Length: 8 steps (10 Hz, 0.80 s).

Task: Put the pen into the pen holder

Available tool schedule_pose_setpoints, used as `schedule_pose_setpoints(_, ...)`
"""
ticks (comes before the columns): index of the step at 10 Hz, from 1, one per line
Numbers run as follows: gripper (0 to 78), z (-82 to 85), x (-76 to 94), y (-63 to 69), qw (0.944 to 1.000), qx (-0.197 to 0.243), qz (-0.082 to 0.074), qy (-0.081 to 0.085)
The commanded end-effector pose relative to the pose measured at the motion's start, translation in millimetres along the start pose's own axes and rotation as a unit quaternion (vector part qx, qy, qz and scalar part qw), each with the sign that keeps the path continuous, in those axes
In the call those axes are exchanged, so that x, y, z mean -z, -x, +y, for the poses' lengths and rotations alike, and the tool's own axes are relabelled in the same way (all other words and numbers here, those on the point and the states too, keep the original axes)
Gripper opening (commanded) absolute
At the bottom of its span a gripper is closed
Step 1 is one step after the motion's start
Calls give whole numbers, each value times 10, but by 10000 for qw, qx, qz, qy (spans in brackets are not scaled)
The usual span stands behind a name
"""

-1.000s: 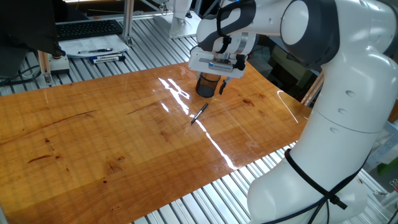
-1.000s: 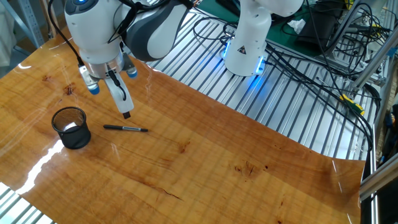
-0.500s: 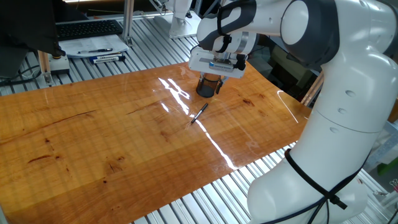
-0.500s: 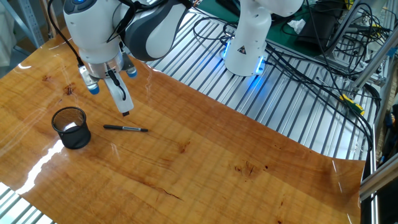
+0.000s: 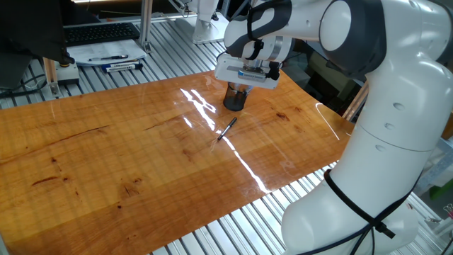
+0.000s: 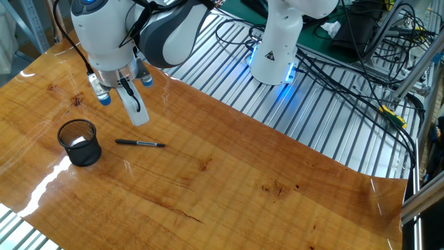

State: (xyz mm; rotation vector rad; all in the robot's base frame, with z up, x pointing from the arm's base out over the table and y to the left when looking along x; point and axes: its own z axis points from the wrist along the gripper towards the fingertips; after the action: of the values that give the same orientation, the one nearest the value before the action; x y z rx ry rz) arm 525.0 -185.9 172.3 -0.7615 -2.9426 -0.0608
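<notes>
Thin black pen (image 6: 140,144) lay right of black wire-mesh cup (image 6: 80,142); gripper (image 6: 121,97) above, apparently open, empty.

We see a robotics lab: glossy wooden tabletop (image 5: 106,156) on ribbed aluminium framing (image 6: 229,90), tangled black cables (image 6: 347,62), black keyboard (image 5: 99,32), white robot base glowing blue (image 6: 274,59).

Glossy white rounded arm (image 5: 396,134) with dark grey joints, blue-lit base (image 6: 274,66).

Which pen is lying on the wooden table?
The thin black pen, alone on the wood beside the mesh cup. The blue-and-white markers lie off it, on the metal slats behind.
</notes>
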Motion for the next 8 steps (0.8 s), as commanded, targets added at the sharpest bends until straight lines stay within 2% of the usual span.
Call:
schedule_pose_setpoints(1, 11, -1, 16, 7, 10000, 54, 18, 76)
schedule_pose_setpoints(4, 11, -1, 16, 7, 10000, 54, 18, 76)
schedule_pose_setpoints(5, 11, 8, -2, 9, 9992, 401, 24, -11)
schedule_pose_setpoints(8, 11, 29, -46, 12, 9992, 401, -2, -35)
